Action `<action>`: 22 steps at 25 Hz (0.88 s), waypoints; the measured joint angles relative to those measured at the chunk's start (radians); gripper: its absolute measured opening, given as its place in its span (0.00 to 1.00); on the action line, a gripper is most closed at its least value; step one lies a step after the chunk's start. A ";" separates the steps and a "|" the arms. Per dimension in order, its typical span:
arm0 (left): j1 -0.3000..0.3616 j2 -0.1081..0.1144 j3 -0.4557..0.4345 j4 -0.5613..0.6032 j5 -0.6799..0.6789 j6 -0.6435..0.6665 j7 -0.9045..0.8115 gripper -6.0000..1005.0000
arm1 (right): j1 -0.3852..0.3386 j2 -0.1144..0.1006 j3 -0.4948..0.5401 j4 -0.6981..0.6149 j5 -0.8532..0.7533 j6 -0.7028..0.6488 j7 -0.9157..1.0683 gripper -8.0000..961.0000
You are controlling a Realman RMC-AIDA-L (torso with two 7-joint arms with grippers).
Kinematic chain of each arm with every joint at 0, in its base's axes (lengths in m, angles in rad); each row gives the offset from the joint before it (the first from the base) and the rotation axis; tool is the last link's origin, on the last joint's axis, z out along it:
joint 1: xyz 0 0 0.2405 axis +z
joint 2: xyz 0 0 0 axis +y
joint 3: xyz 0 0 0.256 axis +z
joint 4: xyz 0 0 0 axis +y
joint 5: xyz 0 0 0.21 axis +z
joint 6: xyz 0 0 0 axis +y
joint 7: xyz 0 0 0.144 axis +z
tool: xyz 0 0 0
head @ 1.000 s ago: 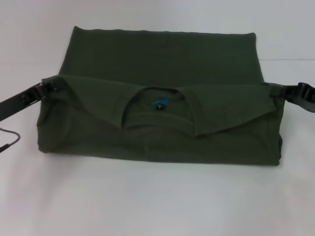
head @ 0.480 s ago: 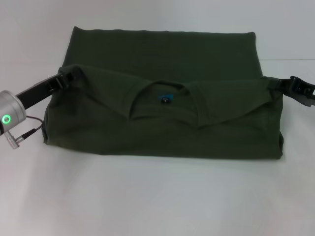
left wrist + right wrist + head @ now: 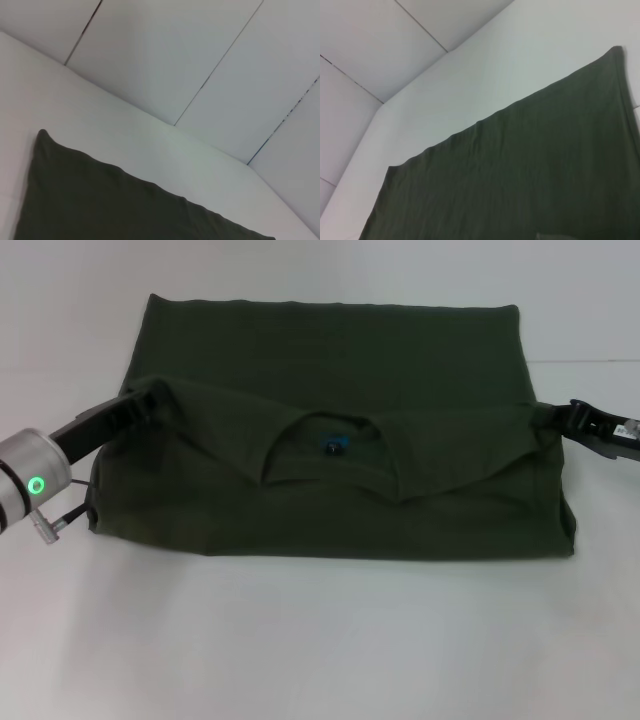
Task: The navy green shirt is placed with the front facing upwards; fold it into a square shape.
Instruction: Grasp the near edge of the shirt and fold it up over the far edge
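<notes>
The left gripper (image 3: 155, 397) reaches in low from the left edge of the head view, its black fingers pinched shut on the left shoulder corner of the large dark olive-green short-sleeved cotton shirt (image 3: 330, 350); a silver wrist section with a green light sits behind it. The right gripper (image 3: 556, 416) comes in from the right edge at about the same height, closed on the opposite shoulder corner.

The shirt lies on the white tabletop (image 3: 320, 640), spread wide, with its near part doubled over so the round ribbed collar (image 3: 325, 450) and a small blue tag (image 3: 331, 446) face up near the middle. The raised edge sags between the 2 grippers. Both wrist views show only flat green cloth, the tabletop and pale wall panels (image 3: 165, 55).

Compared with 1 second ago, both grippers have carried the collar edge farther from the robot, and the left arm has swung inward.
</notes>
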 joint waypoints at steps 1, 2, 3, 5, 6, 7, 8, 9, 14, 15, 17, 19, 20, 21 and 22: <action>-0.002 0.000 0.000 -0.005 -0.007 -0.005 0.012 0.07 | 0.002 0.002 -0.003 0.001 0.000 0.008 0.000 0.04; -0.004 0.000 0.000 -0.015 -0.020 -0.011 0.031 0.07 | 0.004 0.005 -0.007 0.001 0.000 0.013 -0.001 0.04; -0.005 0.000 0.000 -0.024 -0.035 -0.016 0.048 0.07 | 0.006 0.007 -0.011 0.001 0.000 0.016 -0.001 0.04; -0.005 -0.001 -0.001 -0.039 -0.069 -0.020 0.080 0.07 | 0.009 0.010 -0.016 0.002 0.000 0.027 -0.001 0.04; -0.006 -0.001 -0.001 -0.049 -0.090 -0.020 0.101 0.07 | 0.011 0.012 -0.016 0.004 0.000 0.033 -0.001 0.04; -0.008 -0.001 -0.001 -0.055 -0.104 -0.021 0.116 0.07 | 0.012 0.014 -0.016 0.005 0.000 0.038 -0.001 0.04; -0.011 -0.001 -0.001 -0.059 -0.112 -0.024 0.127 0.07 | 0.014 0.016 -0.016 0.006 0.001 0.042 -0.001 0.04; -0.013 -0.001 -0.001 -0.062 -0.117 -0.028 0.135 0.07 | 0.015 0.018 -0.017 0.007 0.004 0.046 -0.002 0.04; -0.029 -0.001 0.001 -0.091 -0.121 -0.090 0.173 0.07 | 0.019 0.024 -0.022 0.011 0.023 0.060 -0.017 0.04; -0.031 -0.001 0.001 -0.097 -0.124 -0.103 0.181 0.07 | 0.019 0.025 -0.022 0.012 0.024 0.062 -0.019 0.04; -0.033 -0.001 0.001 -0.107 -0.135 -0.116 0.194 0.07 | 0.020 0.027 -0.022 0.018 0.024 0.068 -0.022 0.04; -0.034 -0.001 0.000 -0.118 -0.155 -0.122 0.218 0.07 | 0.020 0.028 -0.022 0.023 0.024 0.078 -0.023 0.04; -0.034 -0.002 -0.002 -0.122 -0.167 -0.123 0.227 0.07 | 0.020 0.028 -0.022 0.024 0.024 0.083 -0.023 0.04; -0.034 -0.002 -0.003 -0.125 -0.181 -0.124 0.236 0.07 | 0.020 0.029 -0.022 0.024 0.024 0.089 -0.022 0.05; -0.033 -0.002 -0.003 -0.128 -0.195 -0.124 0.243 0.09 | 0.020 0.029 -0.022 0.024 0.024 0.092 -0.021 0.05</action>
